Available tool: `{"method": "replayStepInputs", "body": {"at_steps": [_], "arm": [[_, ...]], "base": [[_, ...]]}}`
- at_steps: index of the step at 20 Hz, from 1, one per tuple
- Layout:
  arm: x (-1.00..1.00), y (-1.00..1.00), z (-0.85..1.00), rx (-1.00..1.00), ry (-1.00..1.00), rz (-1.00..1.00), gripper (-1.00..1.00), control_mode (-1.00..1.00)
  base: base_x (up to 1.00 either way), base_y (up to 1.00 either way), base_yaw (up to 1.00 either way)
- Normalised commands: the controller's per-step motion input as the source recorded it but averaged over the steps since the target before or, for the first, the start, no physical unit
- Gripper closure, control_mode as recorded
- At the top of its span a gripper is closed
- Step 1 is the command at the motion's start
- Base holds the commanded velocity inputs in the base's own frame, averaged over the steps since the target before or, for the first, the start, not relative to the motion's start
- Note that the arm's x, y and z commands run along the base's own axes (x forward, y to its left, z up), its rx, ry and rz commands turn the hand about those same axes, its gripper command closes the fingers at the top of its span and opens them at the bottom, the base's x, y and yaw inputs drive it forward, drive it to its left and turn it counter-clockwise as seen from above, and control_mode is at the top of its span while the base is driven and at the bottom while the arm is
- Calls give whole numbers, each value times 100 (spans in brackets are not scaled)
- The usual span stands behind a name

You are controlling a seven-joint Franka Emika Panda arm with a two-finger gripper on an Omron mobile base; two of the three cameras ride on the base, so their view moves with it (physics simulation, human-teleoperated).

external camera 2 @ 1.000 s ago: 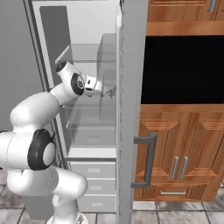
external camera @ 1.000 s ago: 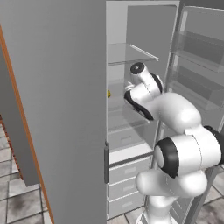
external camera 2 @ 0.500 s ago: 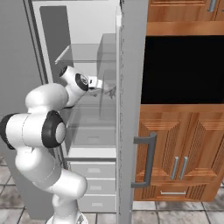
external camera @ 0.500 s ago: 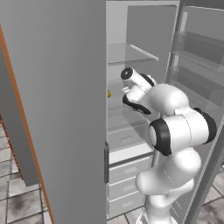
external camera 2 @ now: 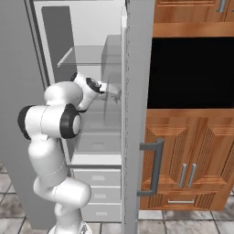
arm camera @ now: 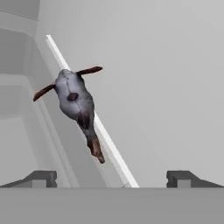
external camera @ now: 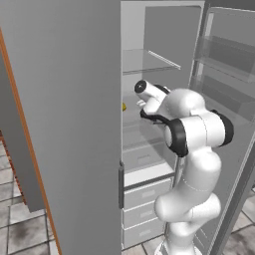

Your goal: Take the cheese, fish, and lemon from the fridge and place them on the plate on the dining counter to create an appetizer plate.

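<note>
Fridge (external camera: 74,124), tall, grey, double-doored with a white interior, stands open, the white arm reaching in at middle-shelf height. Pincer (arm camera: 111,178) is open, both dark tips spread wide with nothing between them. Ahead of the tips lies a grey fish (arm camera: 78,103) with reddish-brown fins and tail, on a clear glass shelf (external camera: 144,62) level inside the compartment, apart from the tips. Small yellow lemon (external camera: 124,106) shows at the left door's edge in the left base view, just left of the wrist. White drawers (external camera: 144,209) sit below. Brown wooden cabinets (external camera 2: 192,151) stand to the fridge's right.
</note>
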Motion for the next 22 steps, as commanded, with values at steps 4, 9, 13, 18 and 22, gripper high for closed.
{"method": "replayStepInputs", "body": {"at_steps": [4, 9, 13, 18, 22], "arm": [[49, -14, -16, -1, 0, 0, -100, -100], [48, -13, -19, 0, 0, 0, -100, -100], [52, -11, -22, 0, 0, 0, -100, -100], [56, -6, -23, 0, 2, 0, -100, -100], [55, -6, -24, 0, 3, 0, -100, -100]], "base": [[0, 0, 0], [0, 0, 0], [0, 0, 0], [0, 0, 0], [0, 0, 0]]}}
